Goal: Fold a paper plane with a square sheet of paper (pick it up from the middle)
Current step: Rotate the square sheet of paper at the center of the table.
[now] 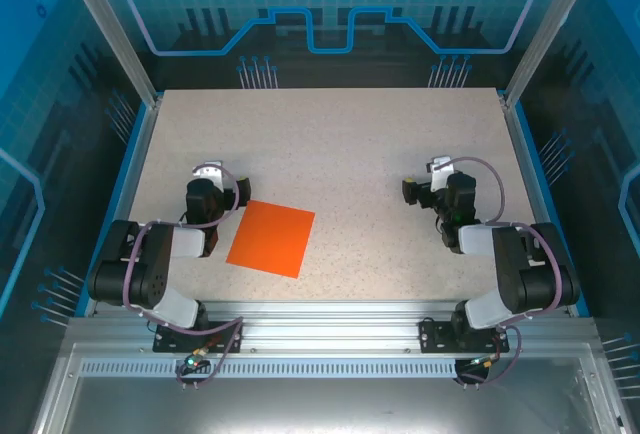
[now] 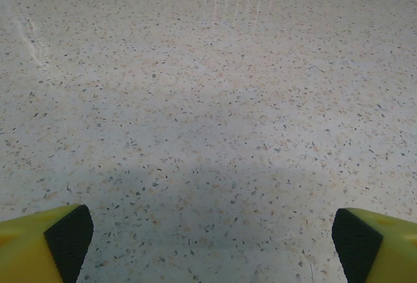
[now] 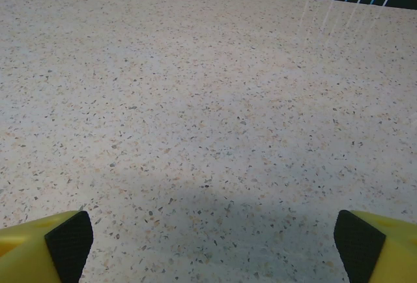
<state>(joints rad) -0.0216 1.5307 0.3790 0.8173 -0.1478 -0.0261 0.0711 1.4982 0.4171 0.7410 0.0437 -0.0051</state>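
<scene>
A square sheet of thin bright orange paper (image 1: 271, 238) lies flat on the speckled beige stone-look tabletop (image 1: 340, 134), in the near half and left of the middle; it is turned slightly, so one corner points near and another far; nothing holds it or rests on it.

The left gripper (image 1: 209, 176) sits at the near left of the table, just left of the sheet's far-left corner and pointing towards the far side; from above I cannot tell whether the arm touches the paper's edge. In the left wrist view the same left gripper (image 2: 212, 237) is spread wide, released and grasping nothing; its yellow fingers with black pads (image 2: 68, 234) stand at the two lower corners, with bare tabletop between them.

The right gripper (image 1: 437, 182) is at the near right, well apart from the sheet, with bare table between the two; it too faces the far side. In the right wrist view the right gripper (image 3: 214, 237) is likewise released, its yellow black-padded fingers (image 3: 68, 238) far apart over bare speckled surface, nothing between them.

Both dark arms fold back to their bases on the grey aluminium rail (image 1: 330, 316) at the near edge; translucent blue panels (image 1: 330, 14) close the far side.
</scene>
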